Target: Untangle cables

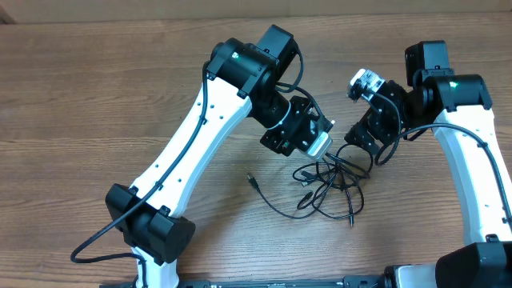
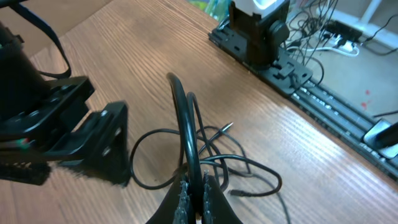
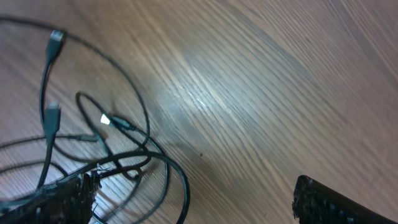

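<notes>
The left gripper (image 2: pixel 194 198) is clamping one loop of the cables (image 1: pixel 326 178), holding it above the tangle on the table (image 1: pixel 80 96), likely to draw it free; the right gripper (image 3: pixel 199 202) is hanging spread wide beside that tangle.

No text, label or number is legible on the cables (image 1: pixel 328 180) or the counter (image 1: pixel 80 96); blurred wrist views may hide small print.
</notes>
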Robot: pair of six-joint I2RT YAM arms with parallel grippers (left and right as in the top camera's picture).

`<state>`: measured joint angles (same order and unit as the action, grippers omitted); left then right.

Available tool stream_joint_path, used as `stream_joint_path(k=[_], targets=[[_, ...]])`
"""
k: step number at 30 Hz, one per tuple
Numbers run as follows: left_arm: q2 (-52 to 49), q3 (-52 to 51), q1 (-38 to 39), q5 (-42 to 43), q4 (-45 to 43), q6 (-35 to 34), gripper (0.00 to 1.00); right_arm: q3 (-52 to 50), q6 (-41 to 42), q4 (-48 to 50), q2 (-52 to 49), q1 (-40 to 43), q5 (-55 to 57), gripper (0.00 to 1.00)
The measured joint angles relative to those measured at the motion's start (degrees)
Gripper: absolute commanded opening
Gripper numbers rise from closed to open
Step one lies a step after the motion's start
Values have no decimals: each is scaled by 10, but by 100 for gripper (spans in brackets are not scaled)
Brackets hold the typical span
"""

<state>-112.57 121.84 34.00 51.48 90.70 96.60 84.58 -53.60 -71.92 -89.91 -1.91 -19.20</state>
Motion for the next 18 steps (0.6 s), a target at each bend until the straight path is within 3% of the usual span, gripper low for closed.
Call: stream_joint_path(k=[7, 10, 18], targets=[[0, 3, -38, 23, -13, 77, 4, 0, -129, -46, 0, 0, -76, 99], [0, 20, -51, 62, -13, 135, 4, 0, -144, -46, -1, 0, -91, 99], [0, 50, -51, 114, -11, 186, 4, 0, -161, -47, -10, 0, -124, 98]])
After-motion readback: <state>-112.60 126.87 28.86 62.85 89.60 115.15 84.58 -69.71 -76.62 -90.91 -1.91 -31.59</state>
